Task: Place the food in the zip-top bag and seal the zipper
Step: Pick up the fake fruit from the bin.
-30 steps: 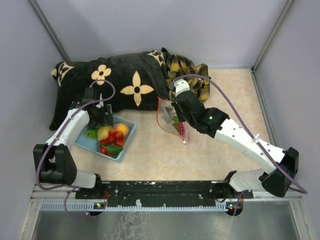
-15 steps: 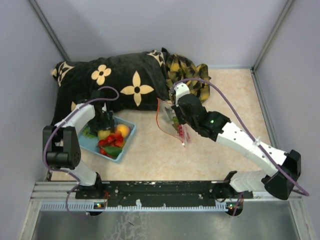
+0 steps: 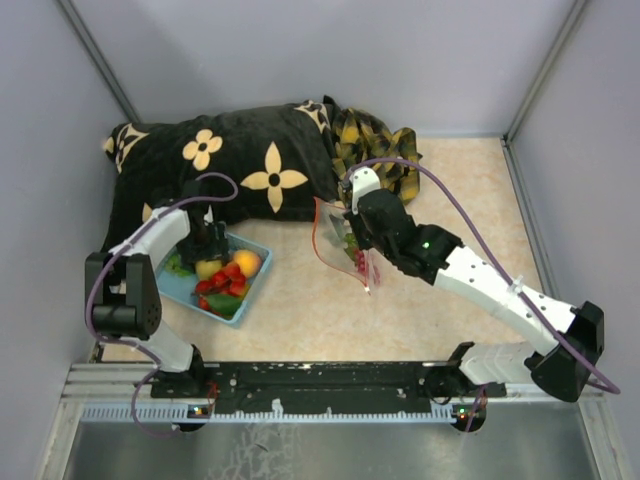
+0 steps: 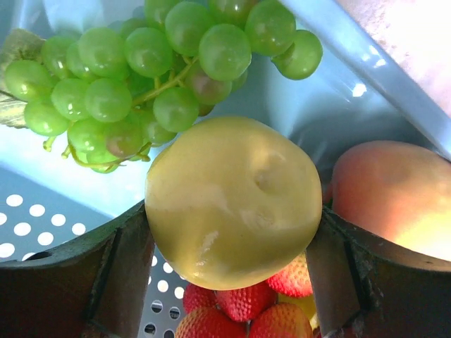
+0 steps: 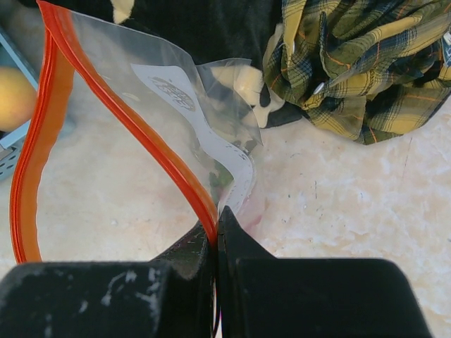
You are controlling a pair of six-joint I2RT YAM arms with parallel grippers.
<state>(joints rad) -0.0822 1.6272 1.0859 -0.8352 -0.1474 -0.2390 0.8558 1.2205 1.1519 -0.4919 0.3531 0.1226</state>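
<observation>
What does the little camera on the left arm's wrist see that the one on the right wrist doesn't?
Only the left wrist view shows green grapes, strawberries and a pale yellow fruit sitting between the left gripper fingers, over the perforated floor of the blue basket.

Only the right wrist view shows the right gripper pinched on the clear bag at its red-orange zipper, plus a plaid cloth.

Both catch the basket and an orange-yellow fruit.

nothing i can read — the zip-top bag (image 5: 169, 113) i pinch bears a small round dark print; too blurred.
</observation>
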